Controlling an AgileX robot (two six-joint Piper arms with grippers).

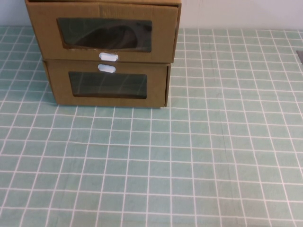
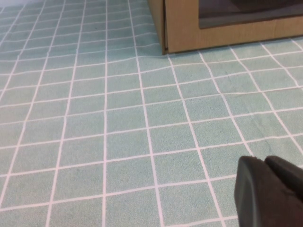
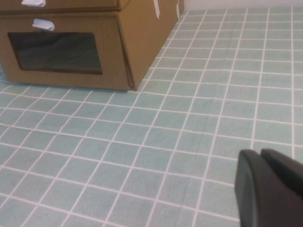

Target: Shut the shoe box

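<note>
Both grippers, left gripper (image 2: pixel 271 191) and right gripper (image 3: pixel 270 187), hover low over the worktop (image 1: pixel 199 156), jaws together and empty; the shoe box (image 1: pixel 106 33) on top juts forward, needing a push.

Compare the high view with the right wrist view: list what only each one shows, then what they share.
Only the high view shows the whole front of the upper brown corrugated cardboard shoe box, its window over a white tab, jutting forward of the box beneath; neither arm appears.

Only the right wrist view shows the right gripper, dark and low over the cloth away from the boxes, plus the stack's side wall. The left gripper appears in neither.

Both show the lower twin cardboard box with its tab above its window, and the green grid tablecloth.
</note>
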